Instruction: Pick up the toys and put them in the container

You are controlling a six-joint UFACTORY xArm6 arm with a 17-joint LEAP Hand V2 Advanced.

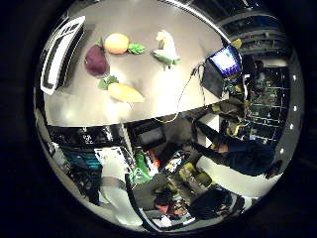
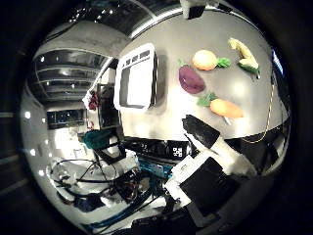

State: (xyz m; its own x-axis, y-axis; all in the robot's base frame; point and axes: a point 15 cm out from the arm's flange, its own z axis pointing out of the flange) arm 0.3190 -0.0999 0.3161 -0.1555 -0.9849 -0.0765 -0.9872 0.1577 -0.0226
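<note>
Several toys lie on a grey table (image 1: 168,84): a purple eggplant (image 1: 96,61), a round orange fruit with a green leaf (image 1: 117,43), a white and yellow corn toy (image 1: 165,46) and an orange carrot with green leaves (image 1: 126,92). A white container with a dark inside (image 2: 137,76) stands on the table beside the eggplant. My right hand (image 2: 207,147) is high above the table and away from the toys. Its black and white fingers reach out relaxed and hold nothing.
An open laptop (image 1: 225,60) stands at the table's edge near the corn toy, with a thin cable (image 1: 183,94) running across the table. Shelves and clutter (image 1: 263,94) fill the room beyond the table edge.
</note>
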